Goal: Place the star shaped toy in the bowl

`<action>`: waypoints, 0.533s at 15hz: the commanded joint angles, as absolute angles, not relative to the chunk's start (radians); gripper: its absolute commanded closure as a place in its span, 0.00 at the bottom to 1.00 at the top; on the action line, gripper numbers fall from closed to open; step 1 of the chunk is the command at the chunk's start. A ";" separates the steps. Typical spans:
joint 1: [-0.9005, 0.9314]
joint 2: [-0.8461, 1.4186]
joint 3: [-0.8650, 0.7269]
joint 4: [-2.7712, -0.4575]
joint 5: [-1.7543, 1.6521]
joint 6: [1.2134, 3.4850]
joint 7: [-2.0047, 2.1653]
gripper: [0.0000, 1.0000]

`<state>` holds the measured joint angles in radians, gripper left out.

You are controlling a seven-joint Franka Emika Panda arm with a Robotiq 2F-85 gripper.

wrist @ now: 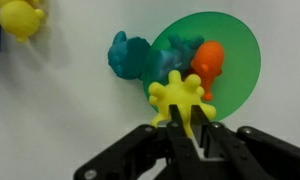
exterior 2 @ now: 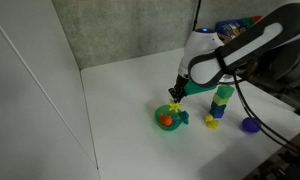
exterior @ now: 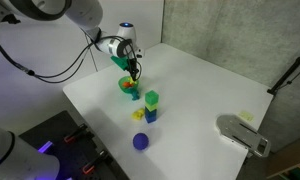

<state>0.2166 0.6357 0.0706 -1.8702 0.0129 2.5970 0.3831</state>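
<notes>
Pincer (wrist: pixel 190 126) pinches the star shaped toy (wrist: pixel 176 95) over the bowl (wrist: pixel 240 40), which holds an orange toy (wrist: pixel 208 62).

The gripper (exterior 2: pixel 176 97) hangs just above the green bowl (exterior 2: pixel 157 117), which holds 1 orange piece (exterior 2: pixel 167 121); stacked blocks (exterior 2: pixel 222 100), a yellow piece (exterior 2: pixel 210 121) and a blue ball (exterior 2: pixel 250 125) stand near it on the white table (exterior 2: pixel 130 90).

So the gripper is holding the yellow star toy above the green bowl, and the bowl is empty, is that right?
Not quite. The gripper does hold the star shaped toy above the green bowl, but the bowl is not empty: the wrist view shows an orange toy lying in it.
</notes>
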 commanded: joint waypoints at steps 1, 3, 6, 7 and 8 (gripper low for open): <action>0.219 0.641 0.081 -1.822 0.044 2.527 0.341 0.52; 0.208 0.604 0.086 -1.857 0.048 2.529 0.328 0.34; 0.188 0.541 0.087 -1.916 0.072 2.537 0.314 0.12; 0.186 0.513 0.078 -1.941 0.075 2.539 0.318 0.04; 0.179 0.488 0.075 -1.961 0.083 2.536 0.319 0.01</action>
